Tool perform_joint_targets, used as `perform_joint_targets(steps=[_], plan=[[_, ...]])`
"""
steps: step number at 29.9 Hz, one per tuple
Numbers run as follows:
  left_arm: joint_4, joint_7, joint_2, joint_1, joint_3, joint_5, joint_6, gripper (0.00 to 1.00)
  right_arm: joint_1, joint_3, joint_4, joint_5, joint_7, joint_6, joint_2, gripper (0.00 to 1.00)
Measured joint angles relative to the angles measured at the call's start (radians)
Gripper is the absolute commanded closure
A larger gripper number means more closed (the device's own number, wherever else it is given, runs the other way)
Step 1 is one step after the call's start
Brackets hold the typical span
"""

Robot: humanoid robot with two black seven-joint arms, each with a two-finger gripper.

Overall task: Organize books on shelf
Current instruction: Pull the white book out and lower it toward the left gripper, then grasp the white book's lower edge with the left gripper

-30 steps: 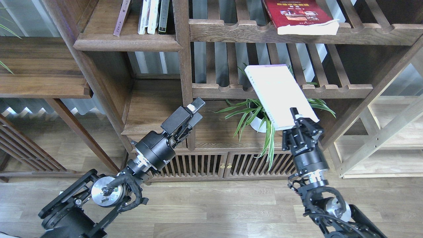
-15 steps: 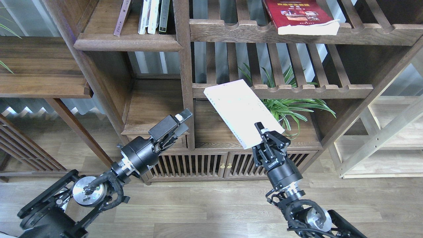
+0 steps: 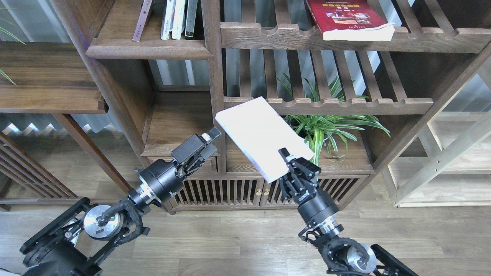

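Observation:
My right gripper is shut on the lower corner of the white book and holds it tilted in the air, in front of the bookcase's middle post. My left gripper is open and empty, just left of the book's near edge and apart from it. The red book with the yellow title lies flat on the upper slatted shelf at top right. The solid shelf with the rounded front edge is at top left, with several books standing on it. I cannot pick out the maroon book.
A potted spider plant sits on the low cabinet top behind the white book. A slatted shelf rail runs just above it. The vertical post stands between my grippers. A light wooden rack is at the right.
My right gripper has carried the white book down and to the left, away from the slatted shelf. My left arm dropped down and left at first, then stayed nearly still.

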Motion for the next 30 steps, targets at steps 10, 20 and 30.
perform_joint_targets(steps=[10,20,30], plan=[[0.001,0.000,0.000,0.013,0.012,0.002,0.025,0.02,0.004,-0.051,0.016,-0.050,0.000,0.000,0.041,0.94],[0.001,-0.003,0.001,0.041,0.007,0.005,0.023,0.02,0.006,-0.053,0.013,-0.051,0.002,0.000,0.047,0.94],[0.014,-0.015,-0.035,0.030,0.010,0.015,0.053,0.02,0.006,-0.092,0.019,-0.073,0.002,0.000,0.070,0.94]])
